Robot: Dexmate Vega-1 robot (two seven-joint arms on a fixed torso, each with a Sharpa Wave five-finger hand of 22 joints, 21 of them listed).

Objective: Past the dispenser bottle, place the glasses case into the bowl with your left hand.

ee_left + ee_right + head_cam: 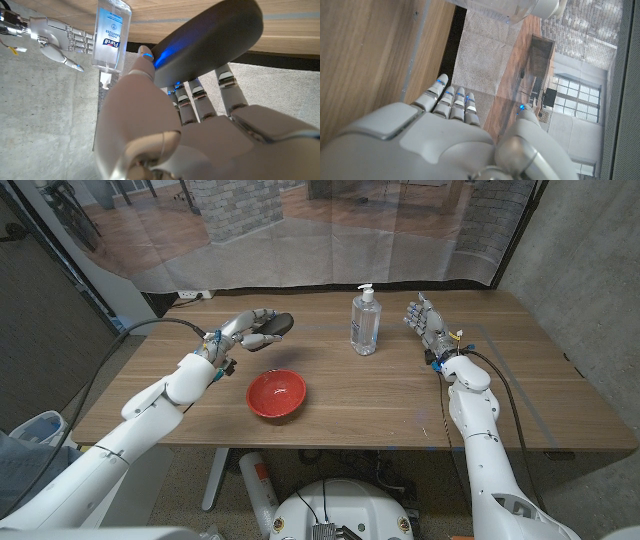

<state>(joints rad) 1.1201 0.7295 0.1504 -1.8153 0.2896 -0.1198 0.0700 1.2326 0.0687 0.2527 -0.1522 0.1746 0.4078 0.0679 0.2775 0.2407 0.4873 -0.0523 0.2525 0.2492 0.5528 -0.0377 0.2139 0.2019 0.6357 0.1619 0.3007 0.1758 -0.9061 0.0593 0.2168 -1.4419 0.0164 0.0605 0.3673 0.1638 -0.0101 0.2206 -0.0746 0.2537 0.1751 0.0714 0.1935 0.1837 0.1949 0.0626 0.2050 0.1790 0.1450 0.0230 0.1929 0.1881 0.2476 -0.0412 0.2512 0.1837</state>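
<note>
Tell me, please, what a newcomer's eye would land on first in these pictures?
Probably the red bowl, vivid against the wooden table near its front edge. Next, the left hand holding the dark case up behind the bowl. The clear bottle stands mid-table, with the right hand raised beside it.
</note>
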